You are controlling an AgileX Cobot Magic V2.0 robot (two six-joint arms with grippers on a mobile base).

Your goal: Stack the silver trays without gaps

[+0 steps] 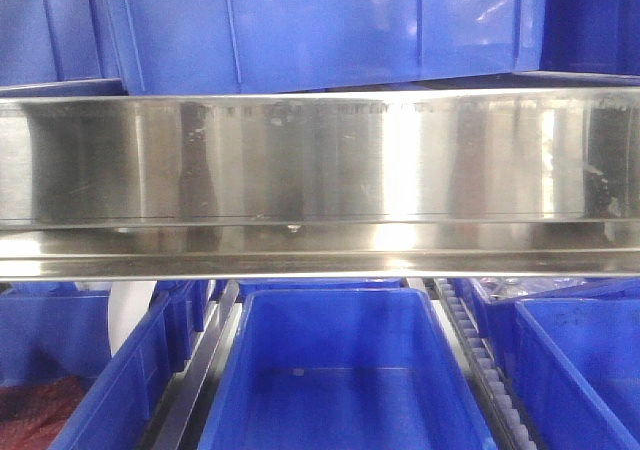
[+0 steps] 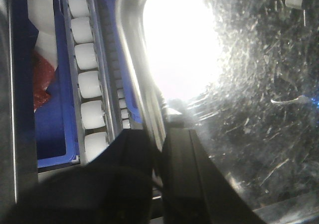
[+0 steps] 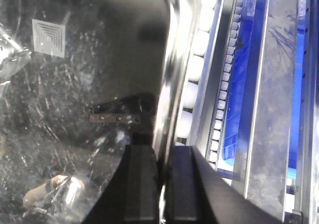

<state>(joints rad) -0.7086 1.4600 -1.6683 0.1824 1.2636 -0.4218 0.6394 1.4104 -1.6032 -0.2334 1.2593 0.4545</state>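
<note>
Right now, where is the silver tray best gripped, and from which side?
By its out-turned rim, from opposite sides: the left gripper and right gripper each straddle a side wall, one finger inside the silver tray, one outside. The wall is thin; the flat floor offers nothing.

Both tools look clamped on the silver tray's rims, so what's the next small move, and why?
Probably raise both arms together, keeping the silver tray level: the left tool and right tool pinch opposite rims, with rollers close alongside.
</note>
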